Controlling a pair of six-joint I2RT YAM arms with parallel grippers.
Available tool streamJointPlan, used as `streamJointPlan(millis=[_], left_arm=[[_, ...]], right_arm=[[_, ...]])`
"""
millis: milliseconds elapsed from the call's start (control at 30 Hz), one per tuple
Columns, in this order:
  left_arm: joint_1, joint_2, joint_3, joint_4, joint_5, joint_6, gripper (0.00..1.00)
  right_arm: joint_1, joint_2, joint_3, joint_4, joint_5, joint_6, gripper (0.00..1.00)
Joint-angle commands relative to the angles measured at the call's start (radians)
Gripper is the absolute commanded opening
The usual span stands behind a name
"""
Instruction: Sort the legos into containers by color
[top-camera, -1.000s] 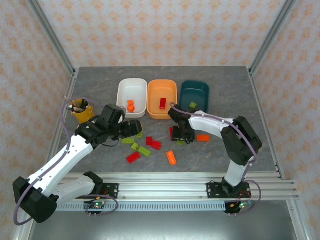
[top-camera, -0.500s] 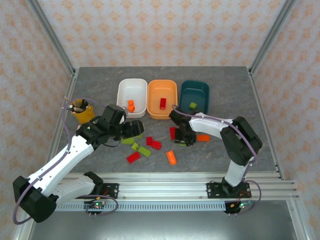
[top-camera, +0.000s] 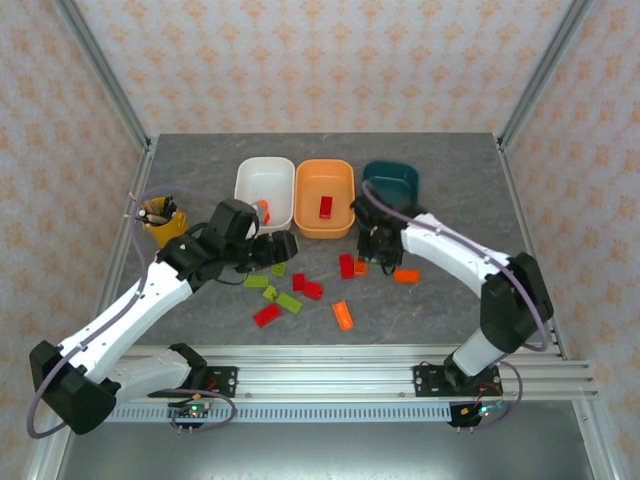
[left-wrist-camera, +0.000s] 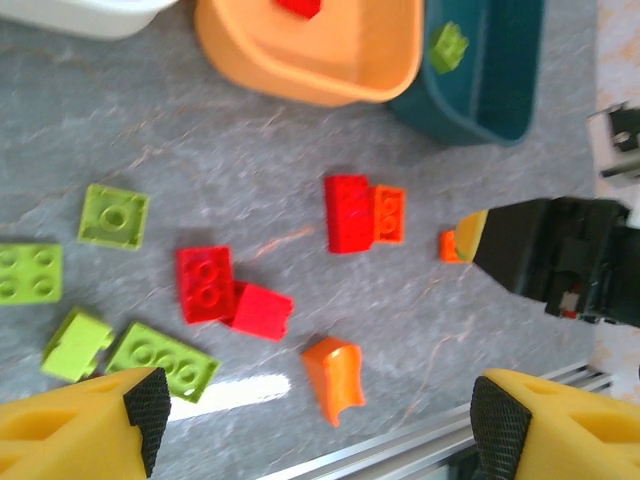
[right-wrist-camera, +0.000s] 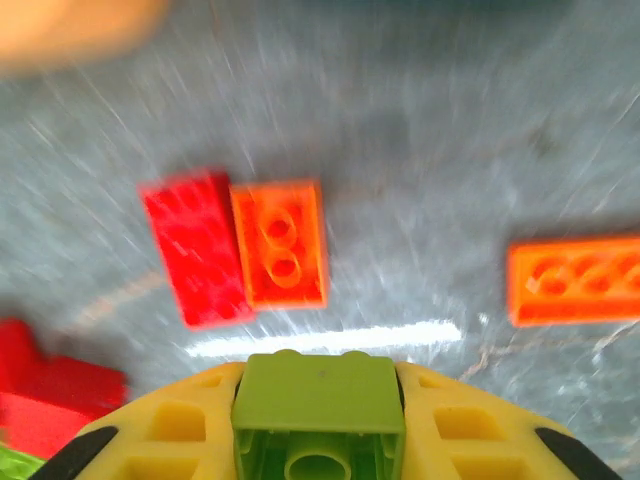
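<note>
Legos (top-camera: 313, 290): red, orange and green ones lie loose on the grey table (top-camera: 450, 200), just in front of the tubs.
Right gripper (right-wrist-camera: 318, 425): clamped on a green brick (right-wrist-camera: 318, 392), hanging above a red and orange pair near the teal tub (top-camera: 395, 185).
Left gripper (left-wrist-camera: 315, 425): jaws wide, nothing between them, over the scattered pile.
Tubs: white tub (top-camera: 262, 180), orange tub (top-camera: 325, 180) and the teal one stand in a row.
Sorted: a red brick (top-camera: 326, 207) in the orange tub, a green piece (left-wrist-camera: 450, 46) in the teal.
</note>
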Motion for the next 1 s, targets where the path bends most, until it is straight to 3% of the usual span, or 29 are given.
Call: streamJointPlan(millis=[0,267,500,667,767,833,967], left_arm=[[-0.004,0.056,0.110,0.040,0.001,-0.018,0.83],[-0.003,0.262,0.321,0.039,-0.017,0.014,0.83],[0.003,0.352,0.401,-0.007,-0.076,0.023,0.83],[0.002,0.358,0.402,-0.050,-0.112,0.028,0.83],[0.003,0.344,0.388,-0.065,-0.126,0.025,0.83],[0.002,0.332,0.378,-0.077,-0.134,0.025,0.83],[0.003,0.307,0.351,-0.098,-0.144,0.027,0.82]], right_arm=[[-0.084,0.020,0.115,-0.088,0.060,-0.082,0.28],[-0.223,0.301,0.366,-0.102,-0.026,-0.185,0.28],[-0.262,0.506,0.513,-0.138,-0.074,-0.216,0.32],[-0.283,0.565,0.535,-0.134,-0.100,-0.215,0.37],[-0.286,0.577,0.546,-0.140,-0.107,-0.219,0.47],[-0.286,0.568,0.553,-0.149,-0.100,-0.220,0.54],[-0.285,0.511,0.565,-0.164,-0.080,-0.223,0.57]])
